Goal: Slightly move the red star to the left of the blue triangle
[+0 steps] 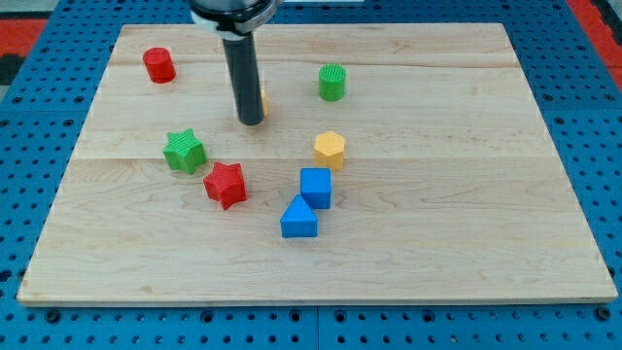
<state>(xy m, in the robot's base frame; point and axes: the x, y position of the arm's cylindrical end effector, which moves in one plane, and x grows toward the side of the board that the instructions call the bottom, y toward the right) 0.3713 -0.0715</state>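
Camera view: single view.
My tip (251,122): bare rod, grasping nothing, touching no task block.
Red star (225,184): nearer than tip, slightly left; green star just beside.
Blue triangle (298,220): right of red star, nearer.

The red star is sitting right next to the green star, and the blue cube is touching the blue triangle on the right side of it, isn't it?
Almost. The red star is beside the green star, but the blue cube sits above the blue triangle, toward the view's top, not on its right. The camera view shows them touching.
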